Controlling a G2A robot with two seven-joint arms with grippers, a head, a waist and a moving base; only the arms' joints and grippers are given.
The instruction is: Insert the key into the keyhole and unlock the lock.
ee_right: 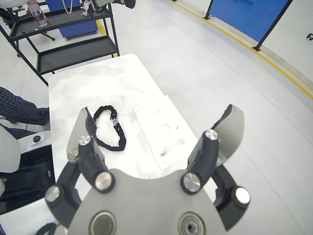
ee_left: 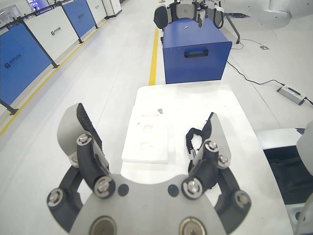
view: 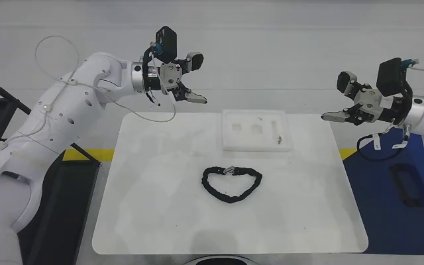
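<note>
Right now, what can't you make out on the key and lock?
Lock barrel, top view: too small to show its keyhole.
Chain lock, left wrist view: mostly hidden behind a left claw finger.
Key, right wrist view: too small on the foam tray to tell its heading.

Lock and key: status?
Both open: left gripper, right gripper, off the table. Untouched: key in foam tray, chain lock beside it. Nothing blocks either.

Left arm, right arm: glossy white rounded shells, black-banded wrists. Thin white cable loops off left arm. Black camera block atop wrist. Left pincer, right pincer: curved silver fingers, black ribbed pads, black links, round silver screws, grey base plate.
</note>
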